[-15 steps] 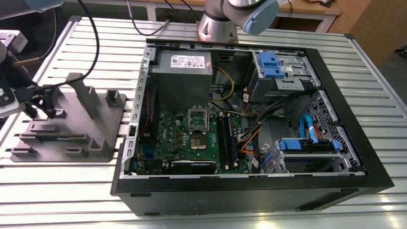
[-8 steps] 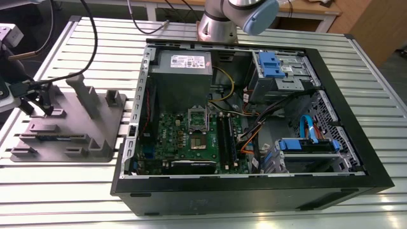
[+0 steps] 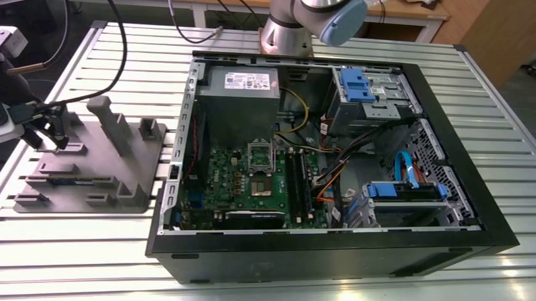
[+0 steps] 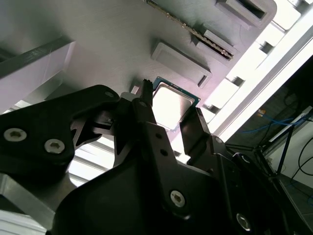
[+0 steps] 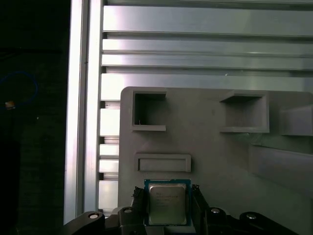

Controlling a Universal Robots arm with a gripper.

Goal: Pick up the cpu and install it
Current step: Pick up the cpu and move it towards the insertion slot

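The cpu (image 5: 167, 203), a small square chip with a silvery top and a green rim, sits between the two black fingers of my gripper (image 5: 167, 208) in both wrist views. The fingers press against its opposite edges, so the gripper (image 4: 170, 110) is shut on the cpu (image 4: 171, 104). It is at the surface of the grey plastic tray (image 5: 220, 161); I cannot tell whether it is lifted. In the exterior view the gripper (image 3: 49, 141) hangs over the tray's (image 3: 125, 169) far end, at that view's left. The silver socket frame (image 3: 261, 157) stands on the green motherboard inside the open computer case.
The black computer case (image 3: 469, 207) lies open in the middle of the slatted metal table (image 3: 84, 238), with cables, blue drive bays and black memory sticks (image 3: 297, 182) inside. Tall grey posts (image 3: 113, 125) rise from the tray near the gripper. The arm's base (image 3: 289, 31) stands behind the case.
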